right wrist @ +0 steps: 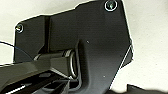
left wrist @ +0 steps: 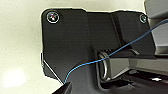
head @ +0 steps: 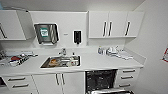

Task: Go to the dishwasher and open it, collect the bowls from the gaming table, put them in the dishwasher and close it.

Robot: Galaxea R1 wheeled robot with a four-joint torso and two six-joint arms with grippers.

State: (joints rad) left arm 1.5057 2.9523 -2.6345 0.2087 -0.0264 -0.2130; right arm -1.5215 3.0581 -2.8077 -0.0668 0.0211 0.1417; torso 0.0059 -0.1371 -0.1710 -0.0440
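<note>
Am facing dishwasher (head: 100,80), standing open below tabletop (head: 100,62), right of sink (head: 60,61). Door lying lowered toward me. Tool state: cannot tell, either arm.

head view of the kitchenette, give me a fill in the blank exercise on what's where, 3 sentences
1. The dishwasher under the counter stands ____, its dark racks on show.
2. The sink is set into the counter to the ____ of the dishwasher as the head view shows it.
3. The black dispenser hangs on the wall between the paper towel dispenser and the upper ____ with bar handles.

Missing words: open; left; cabinets
</note>
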